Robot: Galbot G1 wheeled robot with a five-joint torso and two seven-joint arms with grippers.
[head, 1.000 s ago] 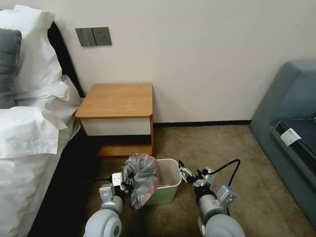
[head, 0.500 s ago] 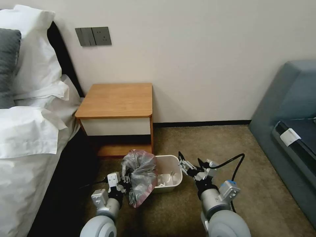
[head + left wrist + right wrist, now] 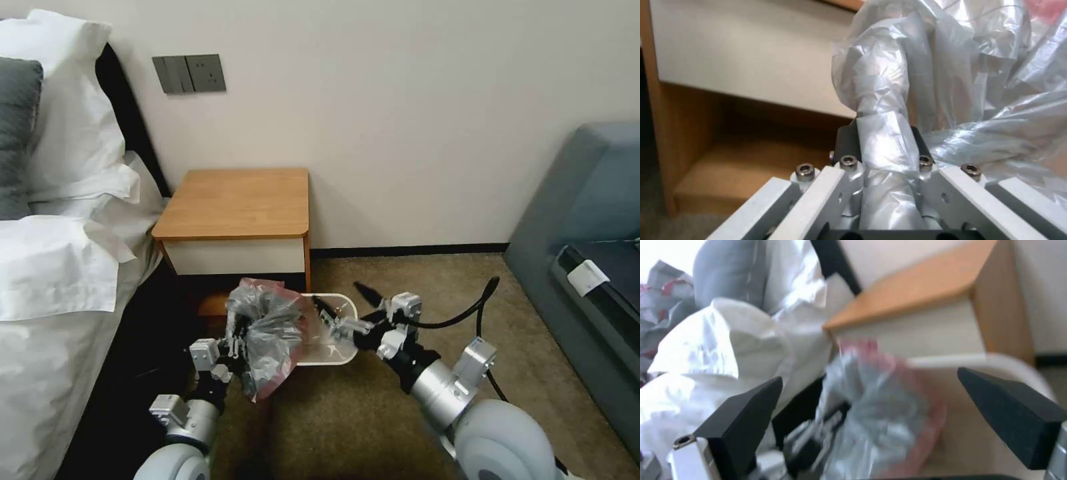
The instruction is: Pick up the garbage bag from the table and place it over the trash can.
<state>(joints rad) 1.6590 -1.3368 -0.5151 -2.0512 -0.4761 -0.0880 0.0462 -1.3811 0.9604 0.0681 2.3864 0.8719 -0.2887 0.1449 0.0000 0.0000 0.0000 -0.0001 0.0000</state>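
The table (image 3: 233, 203) stands against the wall, between the bed (image 3: 60, 287) and a stretch of bare carpet (image 3: 400, 287); its wooden top carries nothing, and below the white drawer front sits a lower wooden shelf (image 3: 746, 166). Above the carpet just in front of the table's right front corner hangs the bin (image 3: 333, 357). A grey sofa (image 3: 587, 267) rests on the carpet at the right, well apart from the table.
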